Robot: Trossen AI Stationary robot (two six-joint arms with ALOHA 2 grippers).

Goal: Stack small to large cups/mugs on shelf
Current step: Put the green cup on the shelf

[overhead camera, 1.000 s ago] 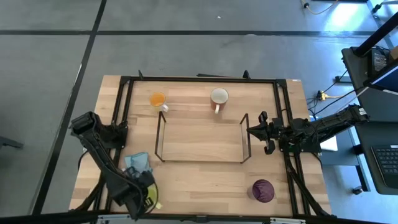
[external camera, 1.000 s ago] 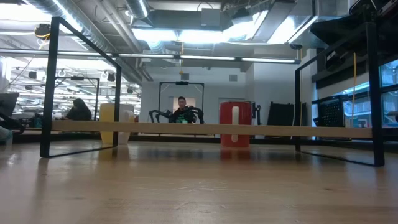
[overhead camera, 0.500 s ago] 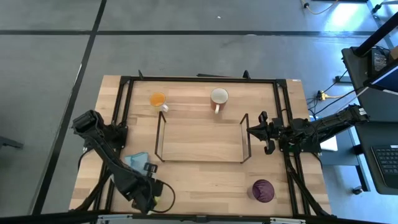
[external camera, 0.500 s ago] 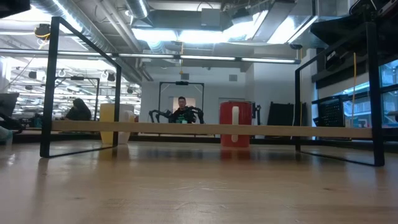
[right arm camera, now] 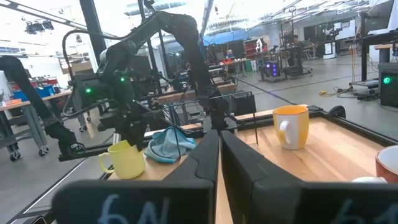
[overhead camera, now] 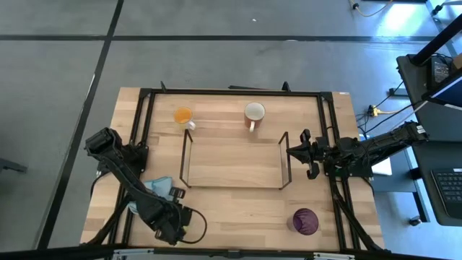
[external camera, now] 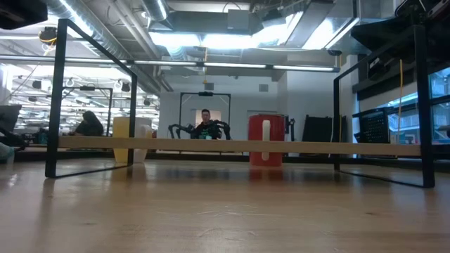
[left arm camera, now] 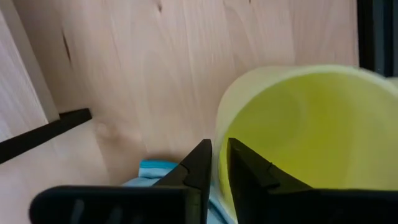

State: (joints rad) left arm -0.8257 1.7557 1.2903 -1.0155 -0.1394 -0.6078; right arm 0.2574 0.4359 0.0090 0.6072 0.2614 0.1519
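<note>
We start with the table [overhead camera: 238, 209], where the shelf [overhead camera: 232, 160] stands in the middle with nothing on it, so no cup has been placed yet. The orange mug [overhead camera: 183, 115] and the red mug [overhead camera: 254, 112] sit on the far side of the shelf, and the dark purple cup [overhead camera: 304, 220] rests near the front right corner, all three just where they were a second ago. The right arm has not moved either; the right gripper [overhead camera: 302, 154] hangs just beside the shelf's right end, and in its own wrist view its fingers stand nearly together with nothing between them. What has changed is on the left: over the last second the left arm has turned its gripper and shifted it slightly near the table's front edge, and the left gripper [left arm camera: 214, 163] now sits at the yellow-green mug [left arm camera: 298, 130]. Its fingers are close together, astride the mug's rim, one inside and one outside. We judge that the first mug is about to be gripped, with lifting to the shelf next.
</note>
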